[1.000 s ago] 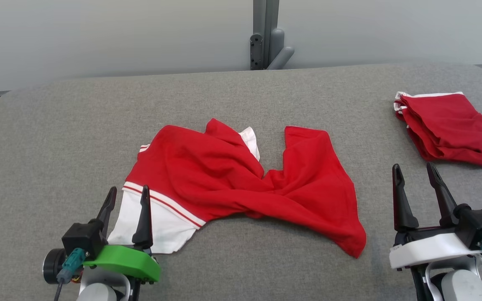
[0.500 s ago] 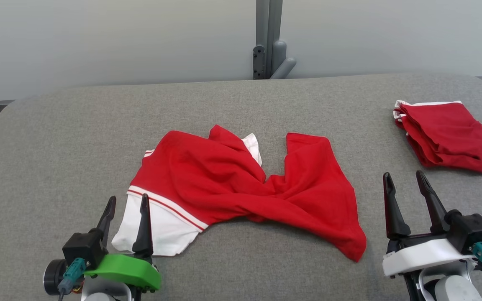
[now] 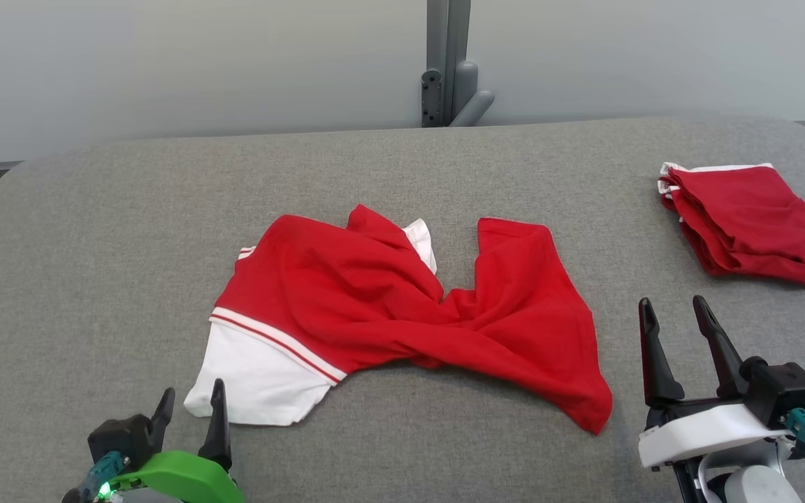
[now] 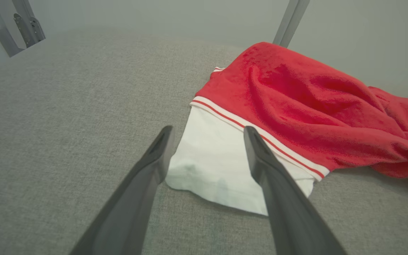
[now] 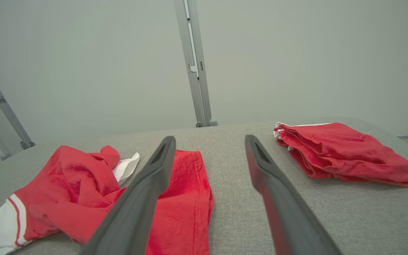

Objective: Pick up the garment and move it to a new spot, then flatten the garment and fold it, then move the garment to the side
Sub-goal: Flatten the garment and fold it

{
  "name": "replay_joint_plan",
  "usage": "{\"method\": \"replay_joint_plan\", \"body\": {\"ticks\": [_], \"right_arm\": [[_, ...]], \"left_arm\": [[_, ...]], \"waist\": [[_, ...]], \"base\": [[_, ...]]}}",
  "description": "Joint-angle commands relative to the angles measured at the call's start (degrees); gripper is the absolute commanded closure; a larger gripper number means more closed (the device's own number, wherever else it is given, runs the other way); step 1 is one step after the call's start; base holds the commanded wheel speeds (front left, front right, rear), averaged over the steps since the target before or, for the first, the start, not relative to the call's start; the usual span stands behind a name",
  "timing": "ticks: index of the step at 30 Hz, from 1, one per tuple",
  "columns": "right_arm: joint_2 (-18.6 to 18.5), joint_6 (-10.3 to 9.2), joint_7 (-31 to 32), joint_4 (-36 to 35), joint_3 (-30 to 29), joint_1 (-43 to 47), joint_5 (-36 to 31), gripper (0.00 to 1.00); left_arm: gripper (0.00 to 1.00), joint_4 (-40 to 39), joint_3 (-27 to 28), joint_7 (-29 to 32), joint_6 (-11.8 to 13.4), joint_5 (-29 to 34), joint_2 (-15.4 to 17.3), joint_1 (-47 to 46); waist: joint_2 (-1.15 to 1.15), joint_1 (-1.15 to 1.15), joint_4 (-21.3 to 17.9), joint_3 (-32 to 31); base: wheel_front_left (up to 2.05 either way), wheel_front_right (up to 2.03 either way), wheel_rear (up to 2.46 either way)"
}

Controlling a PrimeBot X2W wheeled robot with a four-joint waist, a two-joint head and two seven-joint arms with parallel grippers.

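Red garment crumpled centre, left gripper at seven, right gripper at four, both jaws open, empty.

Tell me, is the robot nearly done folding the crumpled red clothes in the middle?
Not nearly. Done: one folded red garment lies at the far right of the table. In hand: nothing. The left gripper and right gripper are both open and empty, near the twisted red and white garment in the middle. Left: pick that one up, flatten it, fold it and move it aside.
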Motion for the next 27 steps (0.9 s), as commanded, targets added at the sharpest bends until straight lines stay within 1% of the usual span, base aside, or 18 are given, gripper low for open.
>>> {"method": "replay_joint_plan", "body": {"ticks": [1,2,7,13,14,21,22,23,24,25,27], "right_arm": [[-0.06,-0.07,-0.15,0.19,-0.1,-0.07,0.15,0.0],[-0.06,-0.07,-0.15,0.19,-0.1,-0.07,0.15,0.0],[-0.06,-0.07,-0.15,0.5,0.09,-1.02,-0.05,0.0],[-0.06,-0.07,-0.15,0.5,0.2,-1.48,-0.64,0.0],[-0.06,-0.07,-0.15,0.41,0.17,-1.69,-0.9,0.0],[-0.06,-0.07,-0.15,0.55,0.31,-2.1,-1.17,0.0],[-0.06,-0.07,-0.15,0.6,0.3,-2.12,-1.18,0.0],[-0.06,-0.07,-0.15,0.64,0.27,-2.13,-1.17,0.0],[-0.06,-0.07,-0.15,0.7,0.2,-2.12,-1.2,0.0],[-0.06,-0.07,-0.15,0.79,0.07,-2.04,-1.23,0.0],[-0.06,-0.07,-0.15,1.02,-0.13,-1.61,-1.04,0.0]], "left_arm": [[0.0,1.65,0.47,0.92,-0.62,-1.37,0.63,-0.07],[0.0,1.65,0.47,0.92,-0.62,-1.37,0.63,-0.07],[0.0,7.22,1.79,1.98,-1.68,-4.04,0.89,-1.82],[0.0,13.41,2.85,0.2,-2.91,-6.06,0.72,-4.48],[0.0,15.01,2.52,-0.3,-3.5,-6.49,0.57,-5.41],[0.0,19.71,2.01,-1.9,-4.61,-8.05,0.34,-8.4],[0.17,20.44,1.99,-1.93,-4.77,-8.3,0.27,-8.68],[0.4,21.03,1.79,-2.13,-4.93,-8.39,0.27,-8.89],[0.6,21.64,1.62,-2.21,-5.0,-8.48,0.31,-9.18],[0.7,22.07,1.52,-2.37,-5.09,-8.45,0.33,-9.39],[0.95,22.52,1.55,-2.76,-5.2,-8.91,0.12,-9.73]], "waist": [[0.17,0.0,-0.14,0.6],[0.17,0.0,-0.14,0.6],[0.17,0.0,-0.6,1.61],[0.17,0.0,-1.59,2.73],[0.17,0.0,-1.9,3.1],[0.17,0.0,-2.92,4.02],[0.17,0.0,-3.05,4.08],[0.17,0.0,-3.19,4.13],[0.17,0.0,-3.31,4.18],[0.17,0.0,-3.4,4.2],[0.17,0.0,-3.52,4.17]], "base": [[0.0,0.0,0.0],[0.0,0.0,0.0],[0.0,0.0,0.0],[0.0,0.0,0.0],[0.0,0.0,0.0],[0.0,0.0,0.0],[0.0,0.0,0.0],[0.0,0.0,0.0],[0.0,0.0,0.0],[0.0,0.0,0.0],[0.0,0.0,0.0]]}}
